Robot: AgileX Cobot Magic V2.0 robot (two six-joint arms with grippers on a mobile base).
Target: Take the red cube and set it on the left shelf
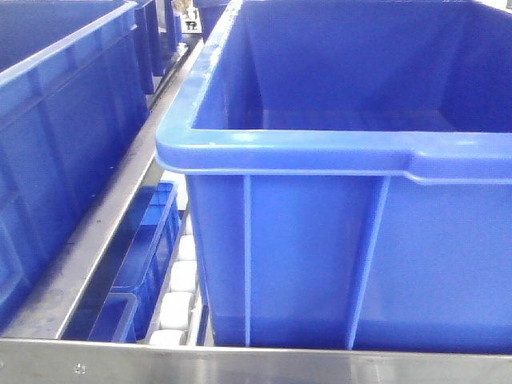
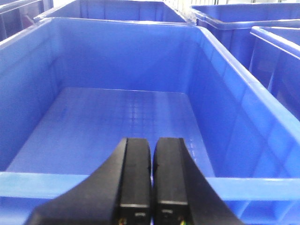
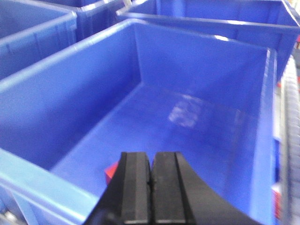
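Observation:
In the right wrist view, only a corner of the red cube [image 3: 111, 171] shows. It lies on the floor of a large blue crate [image 3: 93, 98], near the crate's front wall, and the rest is hidden behind my right gripper [image 3: 151, 154]. That gripper is shut, holds nothing and hangs above the crate, just right of the cube. My left gripper [image 2: 152, 140] is also shut and bare, over the near rim of another blue crate [image 2: 117, 117] with nothing inside. The shelf shows in the front view as a steel front rail [image 1: 240, 364] and white rollers [image 1: 182, 276].
A big blue crate [image 1: 360, 240] fills the right of the front view and a second one [image 1: 56, 144] stands at the left, with a steel divider rail [image 1: 96, 240] between them. More blue crates stand behind and beside both wrist views.

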